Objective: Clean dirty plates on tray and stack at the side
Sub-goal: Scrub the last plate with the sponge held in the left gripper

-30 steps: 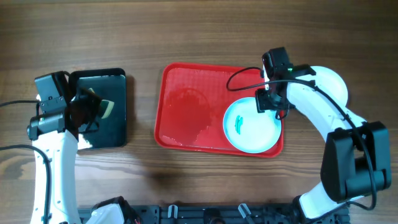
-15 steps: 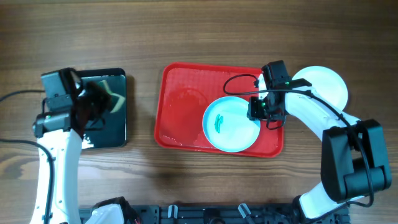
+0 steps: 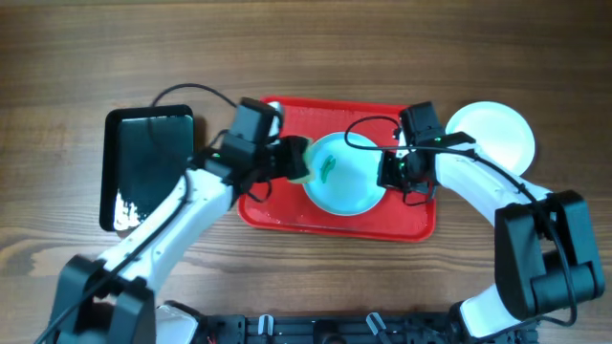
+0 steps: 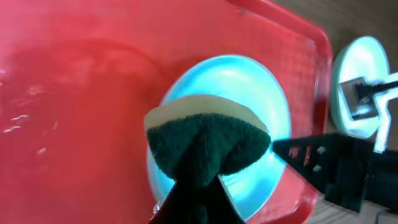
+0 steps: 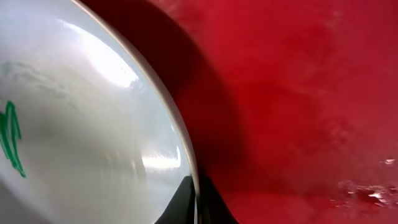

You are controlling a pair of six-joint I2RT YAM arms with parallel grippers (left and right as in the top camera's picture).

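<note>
The pale blue plate (image 3: 344, 177) is over the middle of the red tray (image 3: 277, 205), with a green smear (image 3: 328, 169) on its left half. The right gripper (image 3: 390, 172) has its fingers closed on the plate's right rim. The left gripper (image 3: 287, 161) clamps a green sponge (image 3: 300, 162) at the plate's left edge. A second plate (image 3: 497, 134) lies on the worktop (image 3: 382, 48) at upper right — off the tray — and a black tray (image 3: 148, 167) lies at far left.

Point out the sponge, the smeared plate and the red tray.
sponge (image 4: 208, 146), left wrist view, green scrubbing face.
pale blue plate (image 3: 346, 177), overhead view, its middle.
red tray (image 3: 316, 222), overhead view, bare floor.
</note>
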